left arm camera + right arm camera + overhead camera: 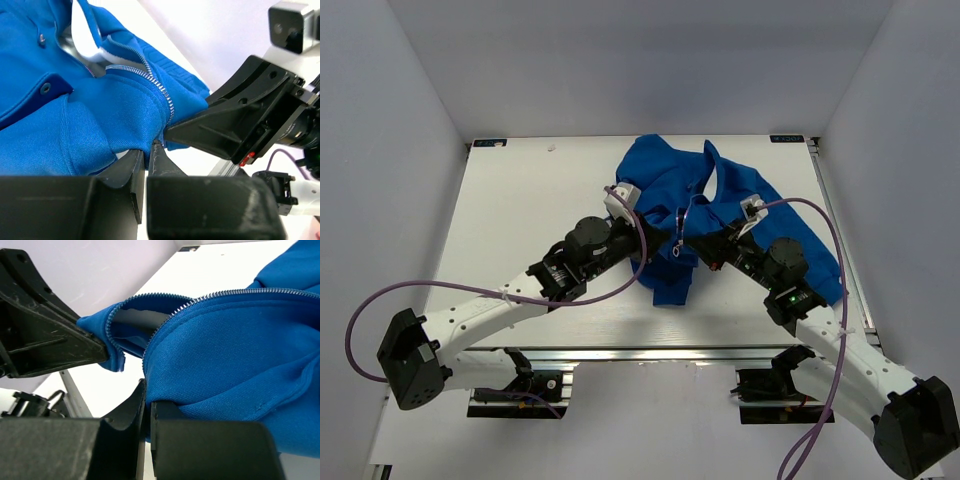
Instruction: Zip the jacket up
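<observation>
The royal-blue fleece jacket lies crumpled on the white table, its silver-grey zipper open at the front. My left gripper is shut on the jacket's hem beside the lower end of the zipper. My right gripper is shut on the opposite front edge, just below its row of zipper teeth. The two grippers face each other a few centimetres apart. The left gripper's finger shows in the right wrist view, and the right gripper's finger shows in the left wrist view.
Grey walls enclose the table on three sides. A metal rail runs along the near edge between the arm bases. Purple cables loop over both arms. The right wrist camera shows in the left wrist view.
</observation>
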Action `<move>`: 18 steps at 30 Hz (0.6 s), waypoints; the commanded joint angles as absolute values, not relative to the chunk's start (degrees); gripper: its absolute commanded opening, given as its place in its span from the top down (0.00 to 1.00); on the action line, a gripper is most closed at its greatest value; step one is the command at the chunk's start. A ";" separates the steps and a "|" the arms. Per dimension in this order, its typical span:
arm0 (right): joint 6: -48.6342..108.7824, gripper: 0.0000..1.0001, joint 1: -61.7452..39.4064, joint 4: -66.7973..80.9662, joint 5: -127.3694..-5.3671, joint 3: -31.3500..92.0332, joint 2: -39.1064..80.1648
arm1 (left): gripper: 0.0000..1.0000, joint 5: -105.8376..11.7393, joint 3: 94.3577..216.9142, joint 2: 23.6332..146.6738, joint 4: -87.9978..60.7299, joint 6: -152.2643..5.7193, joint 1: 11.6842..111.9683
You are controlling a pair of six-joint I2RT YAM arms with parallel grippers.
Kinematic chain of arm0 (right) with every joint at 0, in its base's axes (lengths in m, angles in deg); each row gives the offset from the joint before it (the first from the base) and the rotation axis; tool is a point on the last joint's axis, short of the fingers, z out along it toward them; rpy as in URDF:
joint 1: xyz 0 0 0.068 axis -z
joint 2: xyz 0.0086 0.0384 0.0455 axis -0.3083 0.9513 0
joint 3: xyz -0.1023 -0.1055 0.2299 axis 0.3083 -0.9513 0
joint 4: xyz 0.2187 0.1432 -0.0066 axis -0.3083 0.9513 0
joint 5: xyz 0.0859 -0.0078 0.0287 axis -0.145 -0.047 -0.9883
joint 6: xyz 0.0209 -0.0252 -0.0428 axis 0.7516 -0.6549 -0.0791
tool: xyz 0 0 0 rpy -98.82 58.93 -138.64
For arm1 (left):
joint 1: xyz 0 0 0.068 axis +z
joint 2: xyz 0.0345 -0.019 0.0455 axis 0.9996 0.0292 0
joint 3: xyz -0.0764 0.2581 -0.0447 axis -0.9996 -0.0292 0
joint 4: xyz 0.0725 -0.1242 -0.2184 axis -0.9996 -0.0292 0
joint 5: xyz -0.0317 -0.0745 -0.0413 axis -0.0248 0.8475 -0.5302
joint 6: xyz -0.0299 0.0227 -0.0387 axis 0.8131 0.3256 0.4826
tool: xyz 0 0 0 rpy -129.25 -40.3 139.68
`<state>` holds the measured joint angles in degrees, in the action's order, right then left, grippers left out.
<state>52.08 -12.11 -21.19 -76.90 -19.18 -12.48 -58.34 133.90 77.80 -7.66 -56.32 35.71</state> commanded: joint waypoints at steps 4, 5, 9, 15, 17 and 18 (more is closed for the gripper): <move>54.81 1.00 -11.93 -29.63 -80.26 -18.49 -13.44 | 1.00 -58.74 133.57 76.46 -1.16 -54.09 35.59; 54.90 1.00 -11.93 -29.55 -80.26 -18.40 -13.36 | 1.00 -58.56 133.30 76.37 -0.80 -53.83 35.59; 55.34 1.00 -11.93 -29.63 -80.70 -18.40 -13.44 | 1.00 -58.39 134.18 76.63 -1.76 -54.09 35.59; 55.78 1.00 -11.93 -30.78 -79.12 -19.19 -14.76 | 1.00 -58.56 134.27 77.51 -1.50 -54.00 35.59; 55.61 1.00 -11.93 -30.25 -78.24 -19.28 -15.63 | 1.00 -58.47 133.92 77.60 -1.06 -54.00 35.59; 55.52 1.00 -11.93 -30.08 -78.06 -19.36 -15.73 | 1.00 -58.47 133.92 77.77 -0.71 -54.00 35.59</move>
<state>55.53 -12.00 -25.02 -78.54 -19.82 -13.72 -58.77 133.51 78.19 -4.08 -54.33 35.71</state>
